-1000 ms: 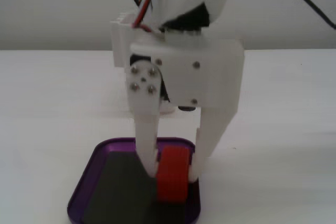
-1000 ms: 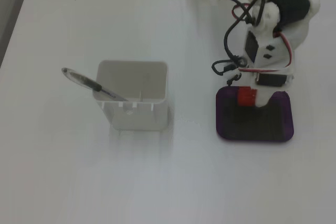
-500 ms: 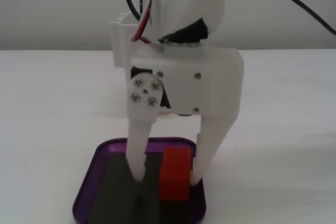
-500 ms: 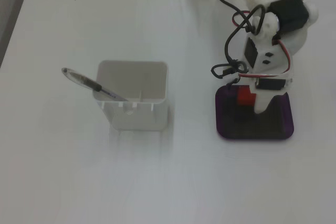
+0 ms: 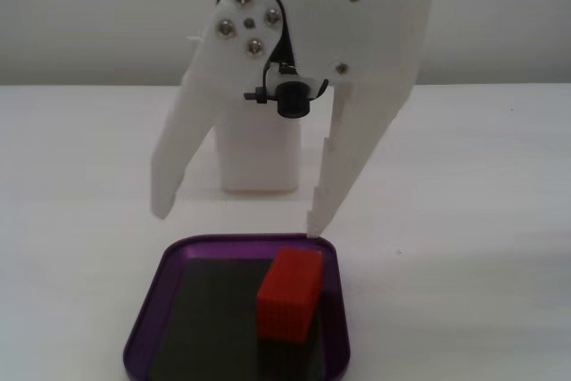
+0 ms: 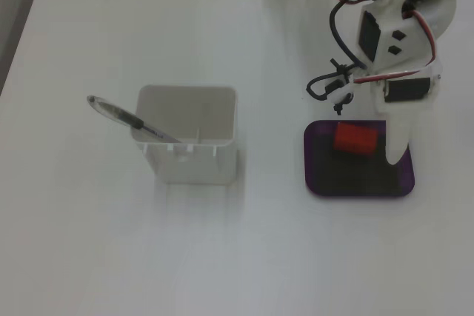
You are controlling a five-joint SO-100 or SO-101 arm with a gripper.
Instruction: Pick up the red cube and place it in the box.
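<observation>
Gridded red cube in rimmed purple box, white hand spread

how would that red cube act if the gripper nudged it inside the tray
The red cube looks rigid and flat-faced, so it would probably slide, not roll. It lies longer than it is tall, so a high push might not tip it. The purple tray's raised rim would likely stop it.

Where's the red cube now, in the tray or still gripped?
In the tray. The red cube sits on the purple tray's dark floor; the open gripper hangs above, fingers clear of it.
</observation>
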